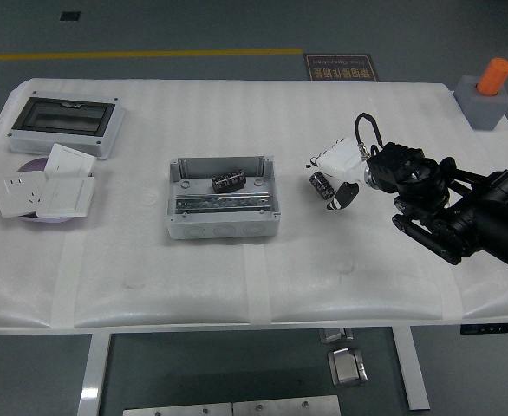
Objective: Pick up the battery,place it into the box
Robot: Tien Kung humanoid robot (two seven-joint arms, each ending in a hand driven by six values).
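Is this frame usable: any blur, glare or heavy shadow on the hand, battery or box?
Head view: sharp overall, even overhead light, only soft shadows. The white table is bright but keeps its texture. The battery is small and dark, but the right hand's position over it is clear to read. The box shows clearly, with a dark part inside. No motion blur; slight bowing at the table edges.

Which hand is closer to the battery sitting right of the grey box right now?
Right. The right hand is at the battery, its white fingers just over it and a dark fingertip beside it. The left hand is out of view, so it is nowhere near.
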